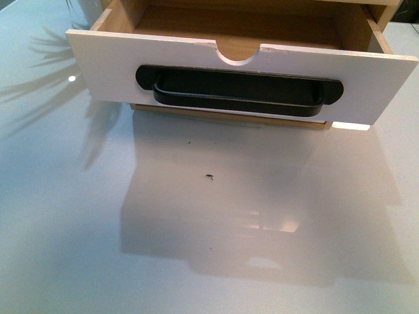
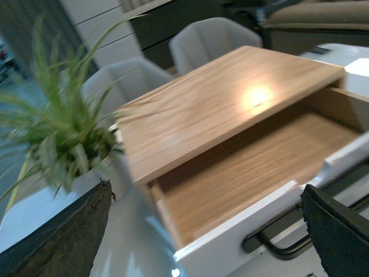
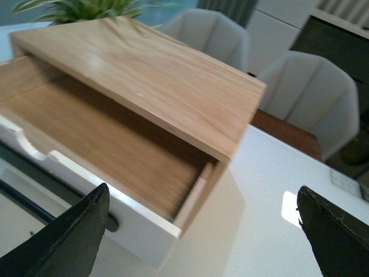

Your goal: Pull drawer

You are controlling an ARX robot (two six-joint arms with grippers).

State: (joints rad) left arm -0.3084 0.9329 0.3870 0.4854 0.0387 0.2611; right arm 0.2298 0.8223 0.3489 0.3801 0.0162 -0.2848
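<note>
We see the drawer pulled well out of its light wood case, at the far side of the white glossy table and facing us in the front view. Its white flat front carries a wide black recessed bar handle, and a semicircular notch cuts into the top edge just above that handle. Behind the front, the light wood sides and floor of the drawer lie open to view, with the case top overhanging only their rear part. A small dark speck lies on the table in front of the drawer, apart from it. Our left hand hangs above and near the drawer front with its 2 fingers spread wide, gripping nothing. Our right hand is likewise spread wide near the other end of the front, also gripping nothing. A green leafy plant in a white pot stands just beside the case. 2 grey chairs stand beyond the table.
</note>
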